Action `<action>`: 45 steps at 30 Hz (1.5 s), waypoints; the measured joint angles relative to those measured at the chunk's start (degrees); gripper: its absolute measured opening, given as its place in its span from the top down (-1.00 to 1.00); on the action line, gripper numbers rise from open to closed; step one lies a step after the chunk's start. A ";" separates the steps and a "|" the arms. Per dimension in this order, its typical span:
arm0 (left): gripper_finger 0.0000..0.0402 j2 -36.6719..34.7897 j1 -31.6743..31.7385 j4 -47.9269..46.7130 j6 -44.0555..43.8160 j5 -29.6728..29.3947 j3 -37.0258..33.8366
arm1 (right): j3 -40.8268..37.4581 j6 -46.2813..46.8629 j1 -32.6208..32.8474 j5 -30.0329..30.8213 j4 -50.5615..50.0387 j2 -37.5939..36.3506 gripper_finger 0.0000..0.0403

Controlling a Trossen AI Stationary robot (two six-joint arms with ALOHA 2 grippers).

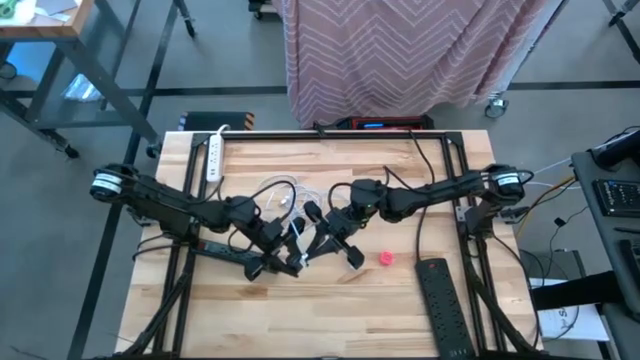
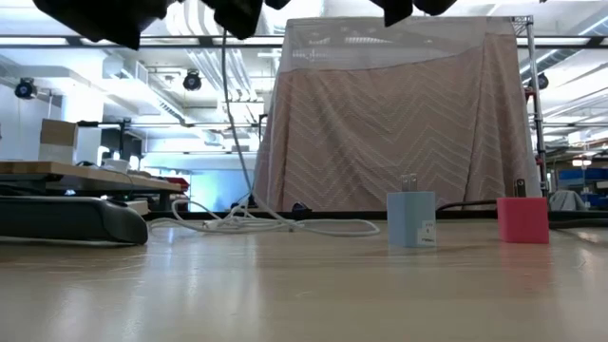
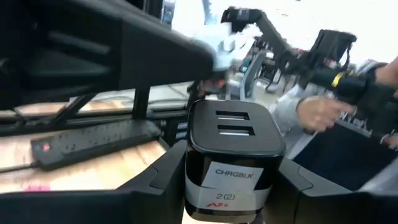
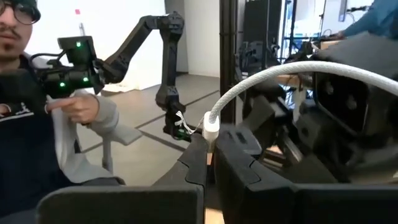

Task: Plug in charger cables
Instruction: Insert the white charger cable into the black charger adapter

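My left gripper (image 1: 291,254) (image 3: 233,186) is shut on a black charger block (image 3: 231,155) with two slots and a white label, above the table's middle. Close beside it, my right gripper (image 1: 325,238) (image 4: 210,155) is shut on a white charger cable (image 4: 273,78), which arcs away from the fingers. A light blue plug block (image 2: 410,220) and a red-pink plug block (image 2: 522,220) (image 1: 385,258) stand upright on the table. Loose white cords (image 2: 256,224) (image 1: 280,192) lie behind them. My left gripper pinches the black block's two opposite side walls (image 3: 189,163) between its two fingers. The slotted face (image 3: 231,121) points away from the wrist, and the labelled side faces the camera. The low view shows nothing of it on the table, so it is lifted clear. My right gripper pinches the white cable's connector end (image 4: 210,127) between its two fingers. The connector stands out beyond the fingertips. The cord bends over from there in a stiff arc toward the left arm.
A black power strip (image 1: 440,300) lies at the table's near right. Another black strip (image 1: 222,248) (image 3: 93,140) lies under the left arm. A white power strip (image 1: 213,158) lies at the far left. A person (image 4: 37,93) shows beyond the table.
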 joint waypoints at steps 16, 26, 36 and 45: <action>0.32 4.17 0.01 -10.13 3.33 -5.17 3.48 | -0.31 -7.69 -0.10 1.98 -9.89 0.31 0.99; 0.33 4.31 -0.11 -9.91 3.89 -3.17 3.54 | -1.33 -8.30 -0.34 1.01 -10.74 0.35 0.99; 0.34 4.16 -0.12 -10.71 3.75 -3.20 3.33 | -1.44 -7.68 -0.36 2.06 -11.77 -0.39 0.99; 0.32 3.85 0.44 -13.71 3.55 -8.11 3.04 | -2.49 -7.20 2.91 15.43 -22.81 -5.57 1.00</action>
